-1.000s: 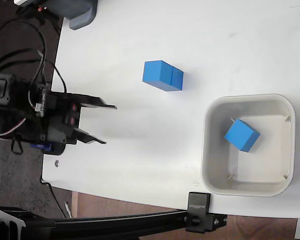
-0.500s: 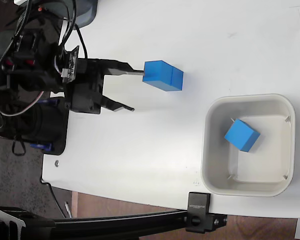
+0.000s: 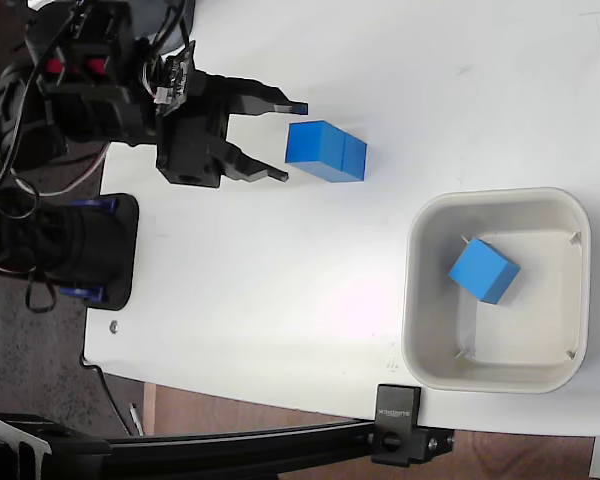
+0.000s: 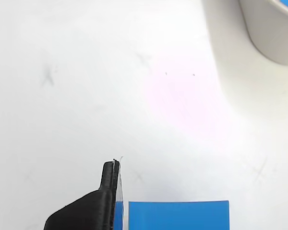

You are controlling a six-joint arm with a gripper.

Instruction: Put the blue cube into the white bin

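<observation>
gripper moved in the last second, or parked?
Yes. In the fixed view the gripper has gone up the picture and right, from beside the table's left edge to just left of the blue cubes on the table, jaws open.

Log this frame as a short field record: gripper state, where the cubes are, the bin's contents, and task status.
gripper: the gripper is open, fingers pointing at the cubes on the table, nothing held
cubes on table: two blue cubes side by side and touching, above and left of the bin in the fixed view
bin: white bin at lower right of the fixed view
bin contents: one blue cube, lying tilted
wrist view: one finger next to a blue cube face
task status: table cubes not yet grasped
</observation>
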